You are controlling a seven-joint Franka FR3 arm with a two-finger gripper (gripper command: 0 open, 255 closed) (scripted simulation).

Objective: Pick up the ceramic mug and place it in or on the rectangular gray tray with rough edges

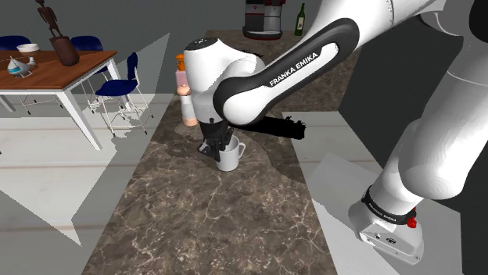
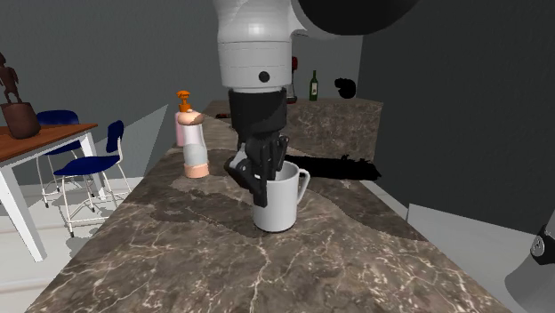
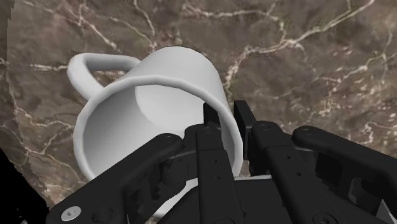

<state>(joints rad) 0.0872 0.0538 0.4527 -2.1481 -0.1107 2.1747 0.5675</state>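
Observation:
A white mug (image 1: pixel 231 157) stands on the dark marbled counter (image 1: pixel 235 226), its handle turned away from the arm. My black gripper (image 1: pixel 218 146) comes down on it from above and is shut on the rim. In the wrist view one finger sits inside the mug (image 3: pixel 149 95) and the other outside, with the gripper (image 3: pixel 224 116) clasping the wall opposite the handle. The second exterior view shows the gripper (image 2: pixel 267 178) on the rim's left side of the mug (image 2: pixel 283 206). A flat black tray with ragged edges (image 1: pixel 283 126) lies on the counter just beyond the mug, also seen as the tray (image 2: pixel 345 168).
A pink bottle with an orange pump (image 1: pixel 186 98) stands on the counter close to the mug. A green bottle (image 1: pixel 299 20) and a dark machine (image 1: pixel 262 19) are at the counter's far end. A wooden table (image 1: pixel 55 70) with blue chairs (image 1: pixel 119 90) stands on the shoulder view's left.

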